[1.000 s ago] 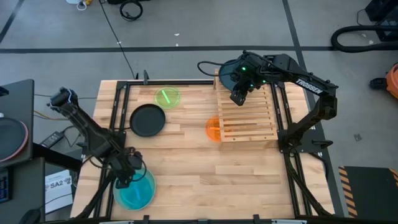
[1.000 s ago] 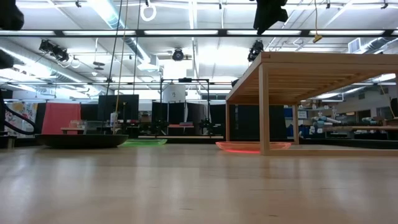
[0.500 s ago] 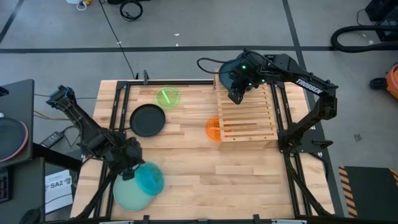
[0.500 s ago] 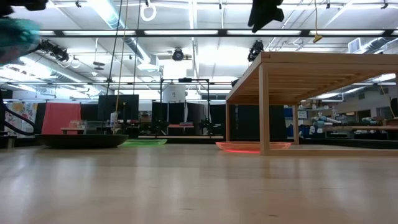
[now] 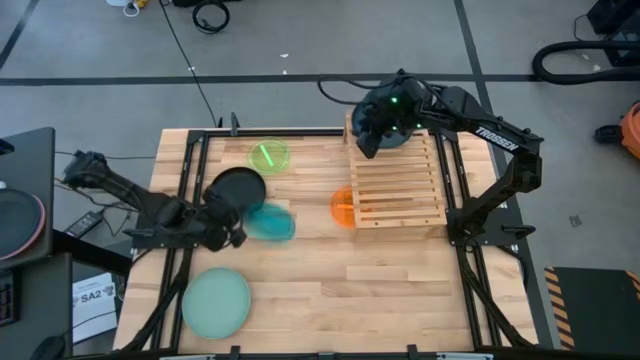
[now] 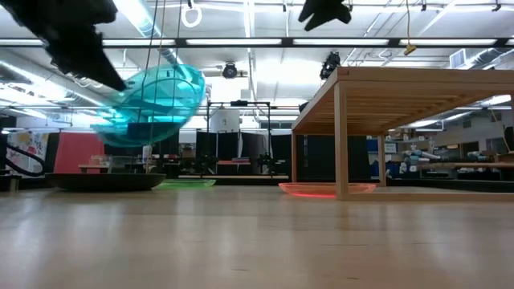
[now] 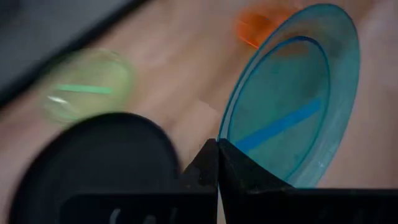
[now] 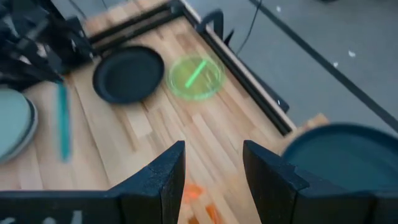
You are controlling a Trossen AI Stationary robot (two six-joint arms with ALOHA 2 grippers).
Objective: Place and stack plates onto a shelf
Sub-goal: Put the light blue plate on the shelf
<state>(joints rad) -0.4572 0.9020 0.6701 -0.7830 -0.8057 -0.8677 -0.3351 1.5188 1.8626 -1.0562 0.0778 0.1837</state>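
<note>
Since a second ago the left gripper [image 5: 236,232] has lifted the cyan plate [image 5: 268,222] off the mint plate [image 5: 215,303] and carried it toward table centre; the right gripper [image 5: 368,138] has drawn back toward the shelf's [image 5: 398,180] far end.

Left fingers [image 7: 208,163] are closed on the cyan plate's rim, holding it tilted in the air just beside the black plate [image 5: 237,192]. The mint plate lies bare at the near left corner. Right fingers [image 8: 163,174] stand apart, holding nothing, above the dark teal plate [image 5: 384,120] at the shelf's far end. The orange plate [image 5: 342,207] lies partly under the shelf's left edge. The green plate [image 5: 268,156] lies at the far side, apart from the black one.
</note>
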